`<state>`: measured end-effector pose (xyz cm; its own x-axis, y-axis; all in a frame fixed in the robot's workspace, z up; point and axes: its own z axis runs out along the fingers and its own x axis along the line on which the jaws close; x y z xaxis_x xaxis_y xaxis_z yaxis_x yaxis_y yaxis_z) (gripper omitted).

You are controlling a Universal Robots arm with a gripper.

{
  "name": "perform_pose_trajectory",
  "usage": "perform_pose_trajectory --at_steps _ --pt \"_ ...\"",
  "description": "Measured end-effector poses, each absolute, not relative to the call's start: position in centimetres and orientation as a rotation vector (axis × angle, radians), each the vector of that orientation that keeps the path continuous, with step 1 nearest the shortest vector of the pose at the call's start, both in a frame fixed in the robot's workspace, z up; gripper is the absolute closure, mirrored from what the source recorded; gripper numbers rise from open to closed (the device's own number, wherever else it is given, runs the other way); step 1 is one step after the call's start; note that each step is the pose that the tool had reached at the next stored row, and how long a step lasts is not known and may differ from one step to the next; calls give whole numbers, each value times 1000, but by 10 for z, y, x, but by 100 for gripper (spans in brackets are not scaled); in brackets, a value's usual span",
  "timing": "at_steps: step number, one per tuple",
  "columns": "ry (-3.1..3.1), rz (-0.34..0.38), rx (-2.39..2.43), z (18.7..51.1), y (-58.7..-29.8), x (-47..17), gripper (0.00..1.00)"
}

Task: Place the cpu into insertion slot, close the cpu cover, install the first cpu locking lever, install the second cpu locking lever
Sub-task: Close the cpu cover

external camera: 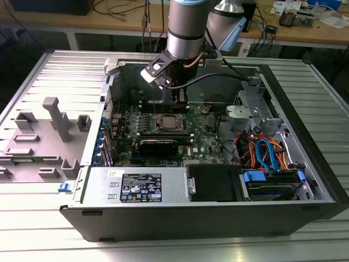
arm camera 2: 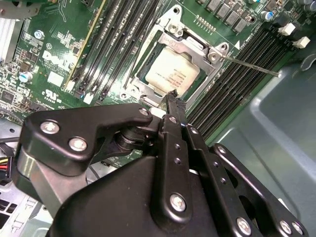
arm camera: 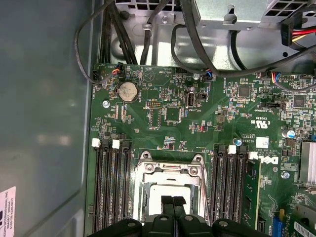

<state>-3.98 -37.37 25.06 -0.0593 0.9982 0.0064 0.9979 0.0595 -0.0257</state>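
While the fingers [arm camera 2: 173, 101] stand together, gripping nothing, the cpu [arm camera 2: 172, 73] lies in the insertion slot [arm camera 2: 174, 20] with the cpu cover [arm camera 2: 144, 92] down over it (its window frames the chip). In the exterior view, the socket sits just below the fingertips, on their near side. One locking lever [arm camera 2: 252, 65] juts out, its long axis slanting across the memory slots [arm camera 2: 232, 84]; judged unlatched.
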Motion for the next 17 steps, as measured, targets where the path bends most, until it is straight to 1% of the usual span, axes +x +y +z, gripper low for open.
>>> perform_pose_trajectory --at_steps 7,17 --pt "-2271 23 -2139 249 -374 -44 89" --pt "-2275 23 -2133 237 -374 -53 89"
